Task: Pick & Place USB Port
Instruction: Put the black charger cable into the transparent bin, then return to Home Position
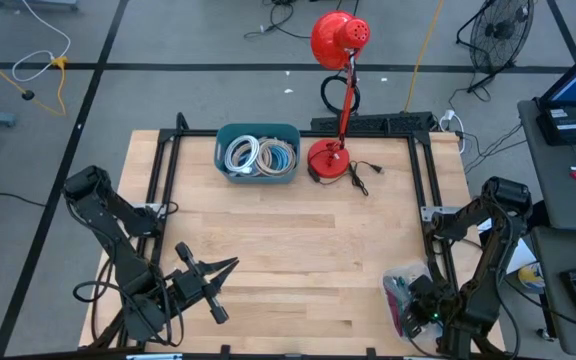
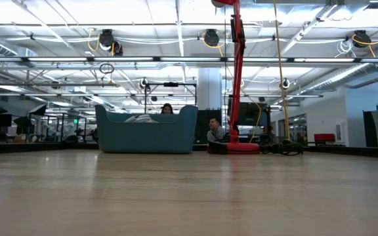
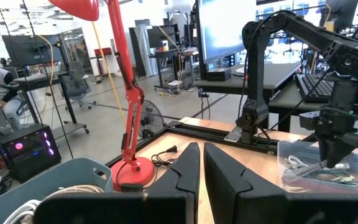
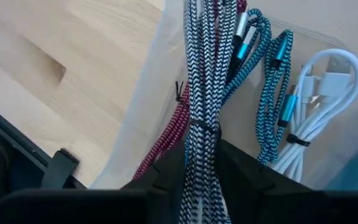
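The right claw (image 4: 197,171) reaches into the clear bin (image 1: 400,290) at the table's (image 1: 288,260) near right corner, fingers slightly parted around a black-and-white braided cable bundle (image 4: 201,87). The left claw (image 1: 223,290) hovers closed, empty, near the front left.

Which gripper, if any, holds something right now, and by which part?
The right gripper has a black-and-white braided cable bundle between its fingers, at the bundle's tied middle, over the clear bin. The left gripper holds nothing.
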You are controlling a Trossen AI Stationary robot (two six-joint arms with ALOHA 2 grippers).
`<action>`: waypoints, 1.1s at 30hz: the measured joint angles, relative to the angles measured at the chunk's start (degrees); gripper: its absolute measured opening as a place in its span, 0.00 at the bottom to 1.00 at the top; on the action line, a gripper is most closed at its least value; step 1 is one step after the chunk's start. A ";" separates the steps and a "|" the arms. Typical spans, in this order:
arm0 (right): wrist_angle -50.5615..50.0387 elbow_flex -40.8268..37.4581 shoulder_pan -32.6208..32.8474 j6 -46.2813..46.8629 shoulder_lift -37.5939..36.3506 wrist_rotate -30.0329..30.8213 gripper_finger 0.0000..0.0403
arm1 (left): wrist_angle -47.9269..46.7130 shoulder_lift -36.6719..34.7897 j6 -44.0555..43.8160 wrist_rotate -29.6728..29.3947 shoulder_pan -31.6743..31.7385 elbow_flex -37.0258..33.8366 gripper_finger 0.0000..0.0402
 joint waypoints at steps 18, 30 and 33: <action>11.24 -0.06 -3.24 -13.08 0.04 8.63 0.27 | -0.01 -0.02 -0.11 1.63 0.00 0.00 0.06; 40.46 -0.06 -13.26 -62.31 -0.52 24.07 0.27 | 1.03 -0.07 3.89 7.80 -0.31 -0.02 0.06; 53.02 -0.06 -16.96 -81.48 -0.52 23.67 0.26 | 0.98 -0.07 4.69 7.69 -0.82 -0.02 0.06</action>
